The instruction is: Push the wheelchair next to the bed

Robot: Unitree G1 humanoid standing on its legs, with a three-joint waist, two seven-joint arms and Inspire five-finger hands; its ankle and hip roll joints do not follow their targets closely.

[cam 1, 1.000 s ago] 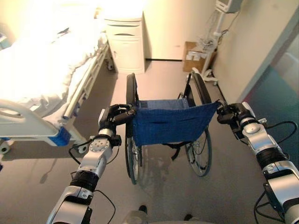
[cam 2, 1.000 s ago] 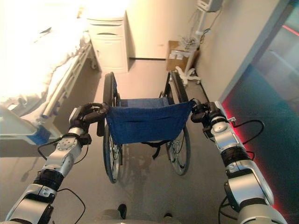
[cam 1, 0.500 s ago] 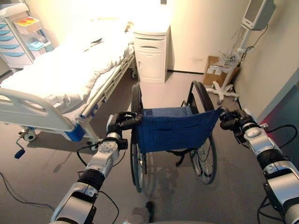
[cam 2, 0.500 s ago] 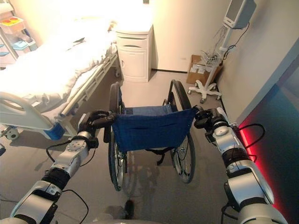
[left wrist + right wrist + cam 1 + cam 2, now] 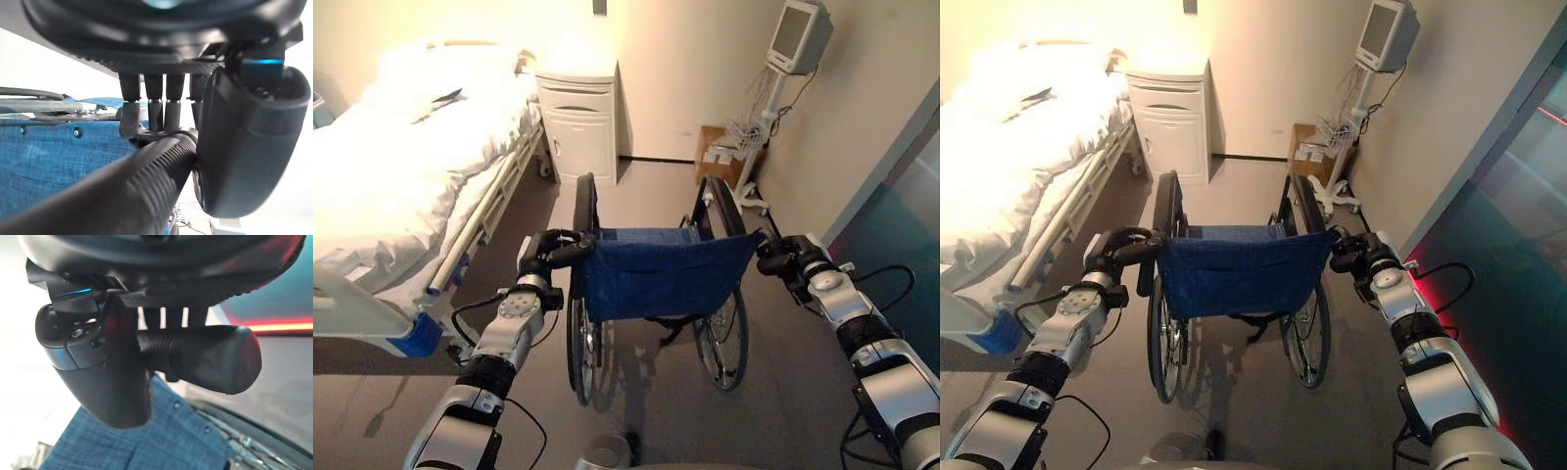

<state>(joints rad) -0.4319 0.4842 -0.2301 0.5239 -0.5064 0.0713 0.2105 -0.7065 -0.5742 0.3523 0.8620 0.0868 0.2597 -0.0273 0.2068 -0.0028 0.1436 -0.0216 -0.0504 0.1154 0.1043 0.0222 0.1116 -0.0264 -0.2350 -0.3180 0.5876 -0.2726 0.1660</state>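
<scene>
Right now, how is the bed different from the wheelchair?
The bed is white and long, lying along the robot's left side; the wheelchair is dark-framed with a blue back and stands straight ahead. The bed goes untouched, while the left hand and right hand each curl round one of the wheelchair's handles. The wheelchair has big spoked wheels; the bed shows a side rail. Both stand on the same grey floor.

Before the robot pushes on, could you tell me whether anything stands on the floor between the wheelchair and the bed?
Nothing visible does. The floor between the wheelchair and the bed looks bare. Both the left hand and right hand grip its push handles.
</scene>
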